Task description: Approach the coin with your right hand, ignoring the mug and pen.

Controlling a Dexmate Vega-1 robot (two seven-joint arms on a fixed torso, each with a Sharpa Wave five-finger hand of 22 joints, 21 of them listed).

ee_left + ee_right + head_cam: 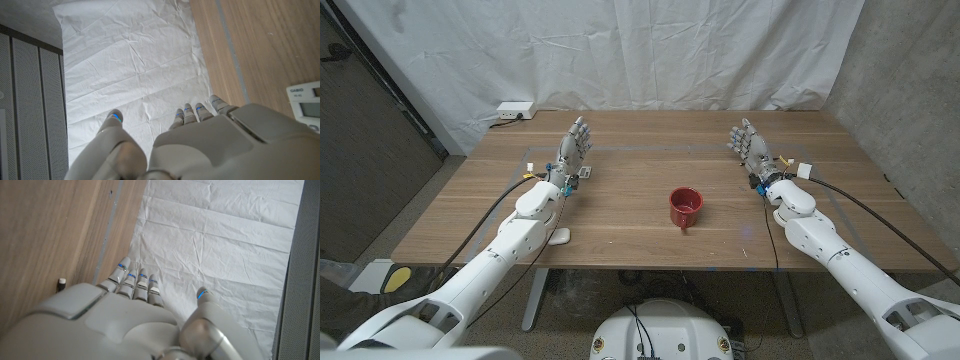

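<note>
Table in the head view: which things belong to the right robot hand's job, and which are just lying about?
Job in hand:
right robot hand
red mug, named only to be ignored

Lying about:
calculator
power strip
small white object
left robot hand

A wooden table [620, 225] stands before a creased white sheet [620, 50] hung as a backdrop. A white power strip [515, 109] lies at its far left corner. The left wrist view catches a white Casio calculator [306, 104]
</note>
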